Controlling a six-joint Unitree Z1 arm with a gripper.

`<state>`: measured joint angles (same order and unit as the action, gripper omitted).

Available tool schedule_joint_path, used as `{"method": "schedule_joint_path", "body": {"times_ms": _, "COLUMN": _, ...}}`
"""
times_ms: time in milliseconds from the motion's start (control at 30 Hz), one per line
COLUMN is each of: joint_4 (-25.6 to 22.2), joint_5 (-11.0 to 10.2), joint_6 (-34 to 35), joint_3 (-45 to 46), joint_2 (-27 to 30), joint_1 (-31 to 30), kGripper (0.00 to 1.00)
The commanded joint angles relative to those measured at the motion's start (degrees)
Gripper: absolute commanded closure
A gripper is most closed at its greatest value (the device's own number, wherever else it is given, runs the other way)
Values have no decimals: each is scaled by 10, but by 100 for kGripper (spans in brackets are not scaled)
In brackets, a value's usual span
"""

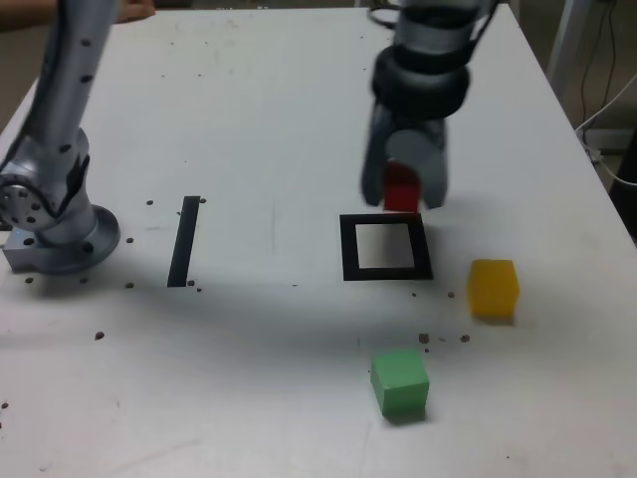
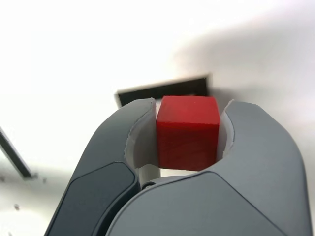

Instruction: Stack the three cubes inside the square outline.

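While my pincer (image 2: 187, 132) is clamping on the red cube (image 2: 188, 132), with both of its fingers pressing the sides, I am holding that cube up above the table (image 1: 269, 119), close over the square outline (image 1: 349, 249). The yellow cube (image 1: 494, 289) is resting on the table beyond the outline, toward the exterior view's right of my pincer. The green cube (image 1: 400, 382) is sitting nearer that camera than my grip, and the black strip (image 1: 184, 242) is lying well apart from me, toward the exterior view's left.
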<state>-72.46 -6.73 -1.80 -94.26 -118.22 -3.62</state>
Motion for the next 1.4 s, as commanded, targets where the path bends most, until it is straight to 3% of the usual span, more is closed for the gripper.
{"method": "schedule_joint_path", "body": {"times_ms": 0, "joint_4": 2, "joint_5": 10, "joint_6": 23, "joint_3": 21, "joint_2": 13, "joint_1": -9, "kGripper": 92}}
{"method": "schedule_joint_path", "body": {"times_ms": 133, "joint_4": 3, "joint_5": 33, "joint_6": 46, "joint_3": 51, "joint_2": 22, "joint_1": -21, "kGripper": 92}}
{"method": "schedule_joint_path", "body": {"times_ms": 233, "joint_4": 6, "joint_5": 39, "joint_6": 43, "joint_3": 55, "joint_2": 23, "joint_1": -24, "kGripper": 92}}
{"method": "schedule_joint_path", "body": {"times_ms": 667, "joint_4": 34, "joint_5": 32, "joint_6": 32, "joint_3": 62, "joint_2": 12, "joint_1": -21, "kGripper": 92}}
{"method": "schedule_joint_path", "body": {"times_ms": 1367, "joint_4": 90, "joint_5": 43, "joint_6": 25, "joint_3": 93, "joint_2": -12, "joint_1": -5, "kGripper": 89}}
